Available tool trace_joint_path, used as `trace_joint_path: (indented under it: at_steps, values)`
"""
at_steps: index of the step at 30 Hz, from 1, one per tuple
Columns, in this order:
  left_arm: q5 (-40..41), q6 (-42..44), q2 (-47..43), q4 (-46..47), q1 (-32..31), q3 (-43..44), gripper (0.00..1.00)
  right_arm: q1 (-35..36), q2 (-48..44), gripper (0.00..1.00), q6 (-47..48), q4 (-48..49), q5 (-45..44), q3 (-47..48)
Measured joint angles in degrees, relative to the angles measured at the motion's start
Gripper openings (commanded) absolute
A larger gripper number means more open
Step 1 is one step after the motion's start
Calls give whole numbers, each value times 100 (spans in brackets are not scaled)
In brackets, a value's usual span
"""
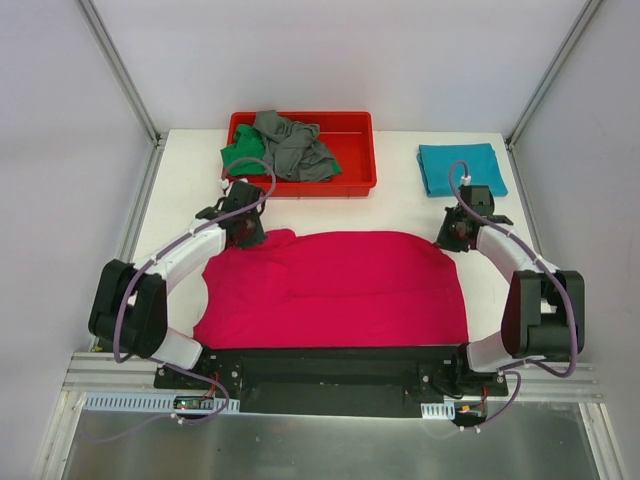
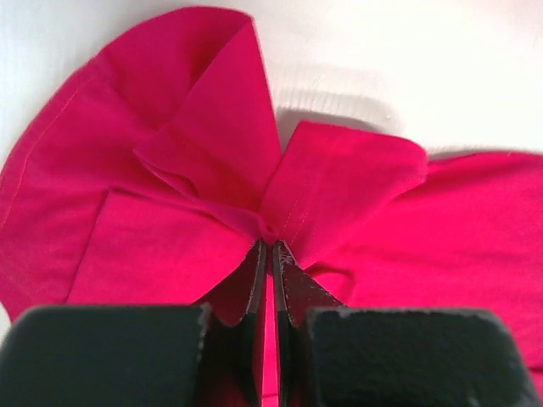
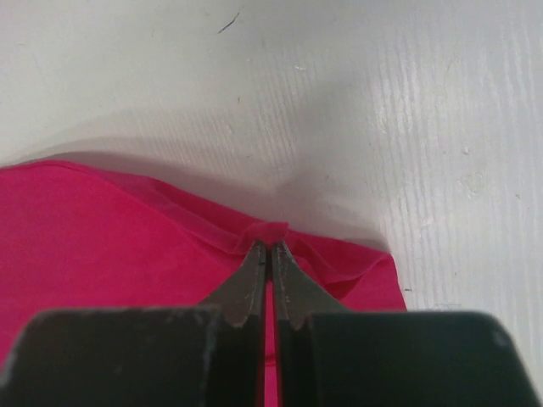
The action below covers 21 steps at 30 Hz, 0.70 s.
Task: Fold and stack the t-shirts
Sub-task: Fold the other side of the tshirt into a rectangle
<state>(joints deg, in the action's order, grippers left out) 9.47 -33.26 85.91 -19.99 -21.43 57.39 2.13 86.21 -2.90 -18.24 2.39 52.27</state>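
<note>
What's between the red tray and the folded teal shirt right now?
Nothing: in the top view, only bare white table separates the red tray from the teal shirt.

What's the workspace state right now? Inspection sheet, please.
Surface: white table, matte.
Job's things: magenta t-shirt spread out in front of the arms; teal t-shirt folded at far right; grey t-shirt crumpled in the red tray, green t-shirt at its left rim.
Clutter: nothing seen.
Grippers: left gripper shut on the magenta t-shirt's far left edge; right gripper shut on its far right corner.
Cables: purple cables loop along both arms.
Surroundings: white walls, metal frame posts.
</note>
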Motion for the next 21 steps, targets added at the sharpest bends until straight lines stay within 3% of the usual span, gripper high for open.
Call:
trace_joint_path:
  at_steps: [7,21]
  values:
    - [70,-321,-1139,-175,-76,-863,0,2,-413,1,20,7,11,-146]
    - [289,-713,-2321,-1244,-271,-1257,0,4,-682,1,136,44,155,-273]
